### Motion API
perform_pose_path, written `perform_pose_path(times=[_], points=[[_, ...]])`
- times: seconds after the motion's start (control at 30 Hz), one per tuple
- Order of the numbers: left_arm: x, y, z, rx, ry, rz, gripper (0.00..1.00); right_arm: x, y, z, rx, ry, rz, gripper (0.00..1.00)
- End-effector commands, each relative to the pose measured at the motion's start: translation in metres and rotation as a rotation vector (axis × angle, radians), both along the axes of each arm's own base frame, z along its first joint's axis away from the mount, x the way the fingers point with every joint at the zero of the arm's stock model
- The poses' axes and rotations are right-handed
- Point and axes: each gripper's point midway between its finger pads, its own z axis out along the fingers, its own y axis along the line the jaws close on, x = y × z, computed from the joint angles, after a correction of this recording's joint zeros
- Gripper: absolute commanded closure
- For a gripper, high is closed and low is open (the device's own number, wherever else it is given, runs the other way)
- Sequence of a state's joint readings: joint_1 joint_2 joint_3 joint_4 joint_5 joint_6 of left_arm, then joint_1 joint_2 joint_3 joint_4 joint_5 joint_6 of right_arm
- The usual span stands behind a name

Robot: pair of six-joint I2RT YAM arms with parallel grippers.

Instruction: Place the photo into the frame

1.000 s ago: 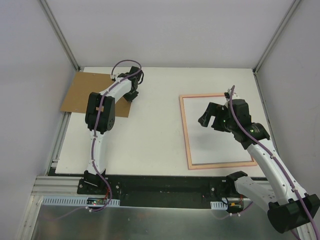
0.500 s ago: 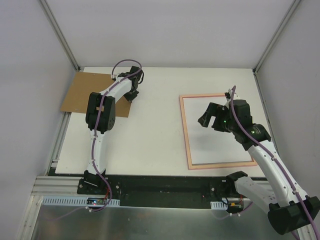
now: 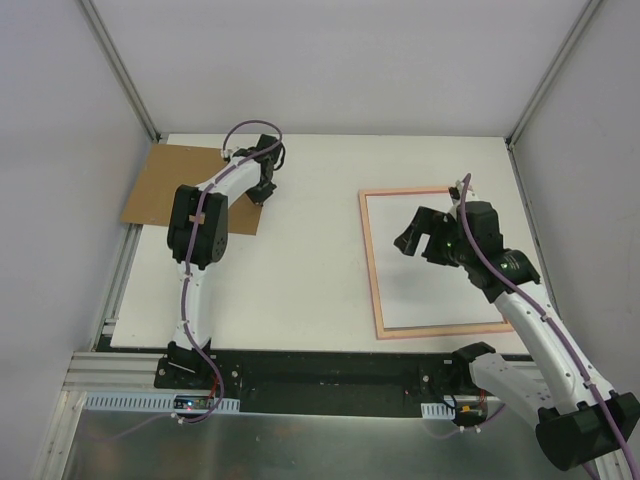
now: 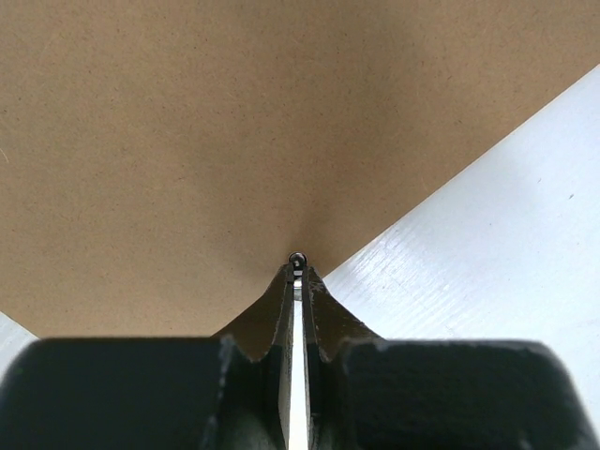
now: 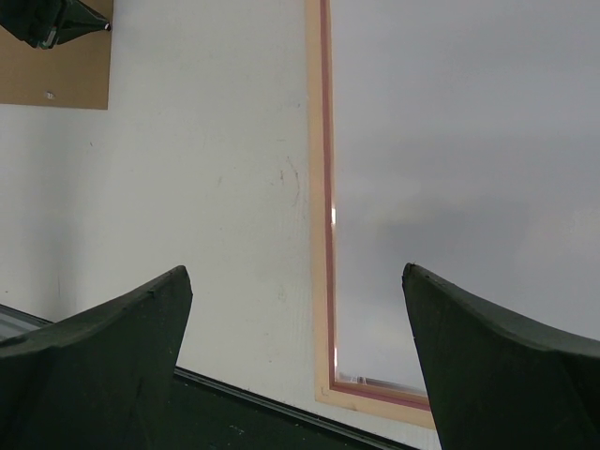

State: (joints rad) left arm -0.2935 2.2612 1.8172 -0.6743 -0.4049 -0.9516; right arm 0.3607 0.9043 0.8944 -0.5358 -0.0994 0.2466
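Frame (image 3: 371,262) lies flat on the right half of the white table (image 3: 300,260), a thin salmon-pink border with its long sides running away from my bases. The panel inside it reads plain white from above and flat grey through my right wrist camera. Whether that is the photo lying face down, a bare pane or something else, I cannot tell; no printed landscape shows in any view.

My right gripper (image 3: 418,243) hangs above the left part of the frame with its jaws spread wide and nothing between them. In its own camera the frame's left rail runs up between my two dark fingers, and the near left corner sits just inside the right one. My right forearm covers the frame's near right corner in the overhead view.

My left gripper (image 3: 259,198) is well apart from the frame, at the far left of the table, at the right edge of the brown backing board (image 3: 170,185). Its jaws are pressed together to a thin slit. A bit of that side of the board is hidden behind my fingertips, so I cannot make out whether I am pinching it or merely touching its edge. The board's left side overhangs the table.
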Motion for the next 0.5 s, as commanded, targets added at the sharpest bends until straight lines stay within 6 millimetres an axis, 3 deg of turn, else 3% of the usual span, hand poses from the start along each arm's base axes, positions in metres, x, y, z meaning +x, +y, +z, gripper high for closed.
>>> perform_pose_path(times=[0.0, 0.47], points=[[-0.050, -0.003, -0.020, -0.005, 0.173, -0.071, 1.00, 0.005, 0.009, 0.009, 0.050, -0.034, 0.014, 0.03], [-0.100, -0.038, -0.018, -0.029, 0.153, -0.176, 1.00, 0.002, 0.012, 0.004, 0.079, -0.032, 0.009, 0.03]])
